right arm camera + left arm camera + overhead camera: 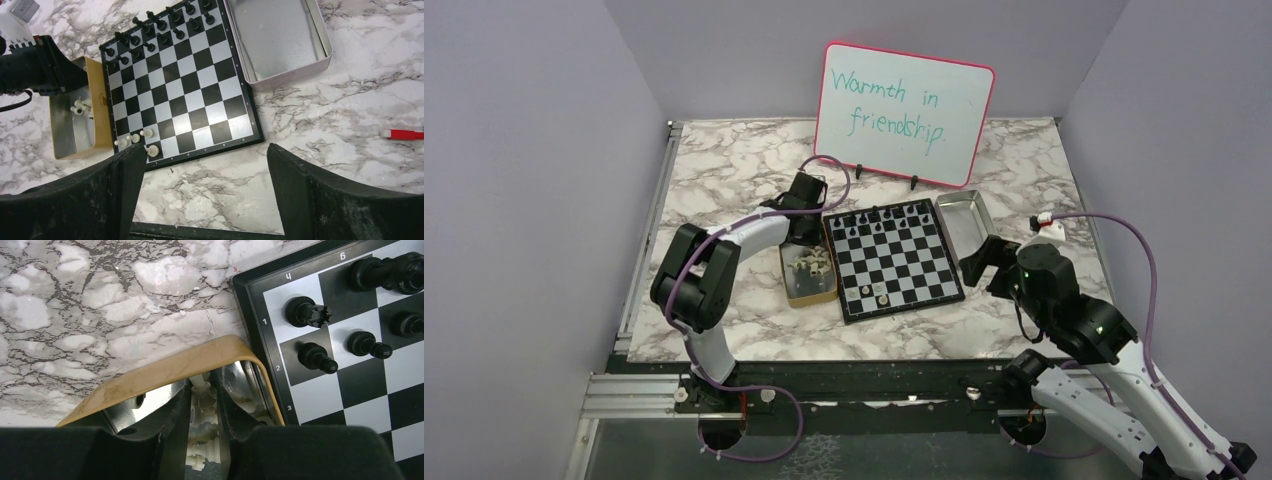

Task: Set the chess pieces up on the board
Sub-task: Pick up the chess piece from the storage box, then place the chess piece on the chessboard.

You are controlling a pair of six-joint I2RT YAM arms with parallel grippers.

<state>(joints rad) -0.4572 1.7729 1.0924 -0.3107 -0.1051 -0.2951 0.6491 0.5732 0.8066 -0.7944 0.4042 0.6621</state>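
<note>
The chequered board [892,262] lies mid-table, and shows in the right wrist view [185,95]. Black pieces [879,220] fill its two far rows [160,25]; some show in the left wrist view [305,311]. A few cream pieces [152,150] stand at its near left corner. My left gripper [202,384] reaches into the tan box [170,370] beside the board's left edge, its fingers closed to a narrow gap round a cream piece; more cream pieces lie under it. My right gripper [204,149] is wide open and empty above the marble by the board's near right corner.
A silver metal tray [964,220] sits against the board's far right side. A whiteboard [904,98] stands at the back. A red-tipped item [405,134] lies on the marble to the right. Grey walls close in both sides.
</note>
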